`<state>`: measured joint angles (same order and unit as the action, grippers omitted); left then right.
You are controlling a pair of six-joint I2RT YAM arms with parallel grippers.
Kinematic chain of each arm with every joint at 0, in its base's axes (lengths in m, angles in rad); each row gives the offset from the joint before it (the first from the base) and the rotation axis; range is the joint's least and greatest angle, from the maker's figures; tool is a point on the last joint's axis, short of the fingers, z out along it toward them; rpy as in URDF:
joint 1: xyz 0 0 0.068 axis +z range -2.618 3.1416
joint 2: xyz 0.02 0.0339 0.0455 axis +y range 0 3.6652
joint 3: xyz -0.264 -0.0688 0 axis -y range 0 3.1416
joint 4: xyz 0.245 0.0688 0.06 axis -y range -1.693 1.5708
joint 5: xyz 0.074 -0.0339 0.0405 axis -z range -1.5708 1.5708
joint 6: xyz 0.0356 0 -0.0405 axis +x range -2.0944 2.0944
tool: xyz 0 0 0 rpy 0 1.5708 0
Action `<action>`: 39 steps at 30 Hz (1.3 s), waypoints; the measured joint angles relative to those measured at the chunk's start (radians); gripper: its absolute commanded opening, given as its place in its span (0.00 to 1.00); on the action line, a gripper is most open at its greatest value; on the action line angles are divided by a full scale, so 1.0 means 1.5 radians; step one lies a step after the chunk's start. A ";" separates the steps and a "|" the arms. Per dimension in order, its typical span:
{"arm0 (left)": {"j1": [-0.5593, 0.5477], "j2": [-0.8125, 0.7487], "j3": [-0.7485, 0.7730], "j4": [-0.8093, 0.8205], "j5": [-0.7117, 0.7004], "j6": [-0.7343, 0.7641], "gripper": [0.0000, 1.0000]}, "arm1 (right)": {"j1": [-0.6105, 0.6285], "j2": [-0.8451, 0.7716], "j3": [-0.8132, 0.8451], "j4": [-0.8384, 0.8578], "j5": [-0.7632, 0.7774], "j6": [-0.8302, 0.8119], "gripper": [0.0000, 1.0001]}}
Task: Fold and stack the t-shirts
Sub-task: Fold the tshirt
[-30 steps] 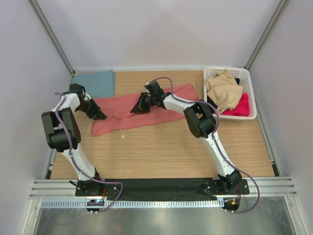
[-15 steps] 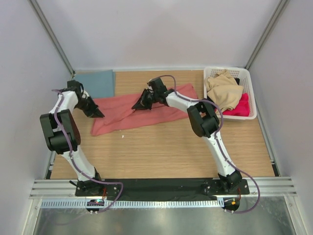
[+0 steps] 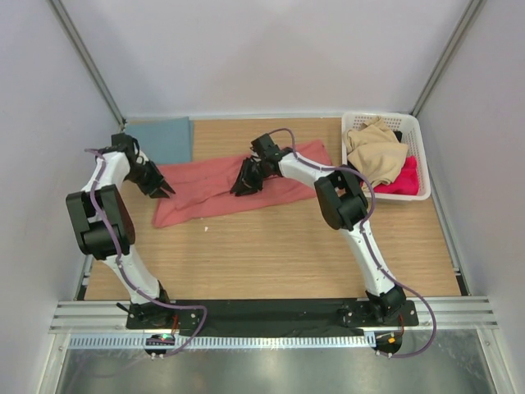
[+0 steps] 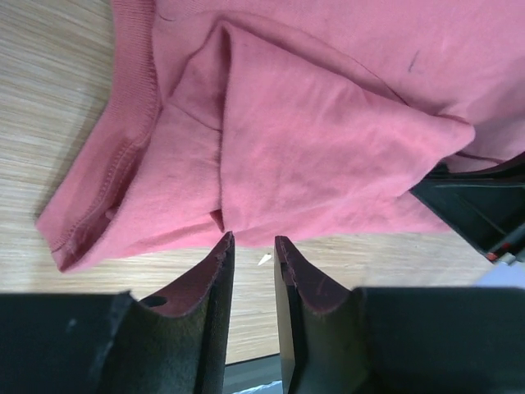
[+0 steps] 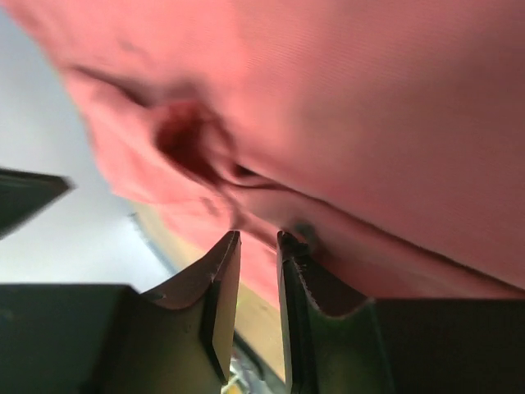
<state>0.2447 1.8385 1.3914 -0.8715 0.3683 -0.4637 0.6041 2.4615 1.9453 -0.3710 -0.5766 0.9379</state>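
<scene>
Two arms reach over a red shirt (image 3: 205,190) spread in a long, rumpled band on a wooden table (image 3: 287,246). One end of the band lies close beside a white basket (image 3: 382,116) and the other well apart from it. The left gripper (image 3: 166,192) sits low over the cloth at the end of the band farthest from the basket. Its wrist view shows the fingers (image 4: 215,271) drawn close with only a slim gap between them. Bare wood shows through the gap and nothing is held, and the tips stop just short of the shirt's folded edge and stitched hem. The right gripper (image 3: 244,187) is down on the middle of the band, between the left gripper and the basket. Its jaws are likewise nearly together (the cloth fills that wrist view in a close blur), and whether a fold is caught between them cannot be told. A teal shirt (image 3: 160,139) lies folded flat well apart from the basket, beyond the far end of the red band. Inside the basket, a tan cloth (image 3: 373,156) is heaped across most of it, with a pink cloth (image 3: 406,176) on the side away from the shirts.
</scene>
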 measured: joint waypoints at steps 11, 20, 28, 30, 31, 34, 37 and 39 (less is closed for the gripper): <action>-0.050 -0.001 -0.007 0.044 0.048 -0.041 0.25 | 0.001 -0.001 0.140 -0.197 0.124 -0.209 0.39; -0.061 0.046 -0.073 0.061 -0.028 -0.049 0.29 | 0.007 0.000 0.216 -0.170 0.084 -0.200 0.47; -0.064 0.030 -0.064 0.045 -0.082 -0.032 0.53 | -0.028 0.000 0.221 -0.276 0.160 -0.336 0.68; -0.067 0.008 -0.064 0.037 -0.097 -0.033 0.55 | -0.052 -0.003 0.214 -0.303 0.201 -0.392 0.72; -0.068 -0.010 -0.064 0.032 -0.103 -0.033 0.56 | -0.064 -0.006 0.209 -0.315 0.222 -0.421 0.73; -0.083 -0.080 -0.064 0.012 -0.119 -0.032 0.58 | -0.095 -0.010 0.207 -0.340 0.266 -0.491 0.77; -0.104 -0.161 -0.066 -0.005 -0.124 -0.032 0.59 | -0.126 -0.015 0.207 -0.349 0.288 -0.549 0.80; -0.122 -0.225 -0.082 -0.006 -0.126 -0.036 0.59 | -0.139 -0.022 0.204 -0.350 0.295 -0.590 0.81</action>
<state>0.0624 1.5013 1.2682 -0.8799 0.1791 -0.5171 0.3958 2.4287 2.2513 -0.8967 -0.1341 0.0525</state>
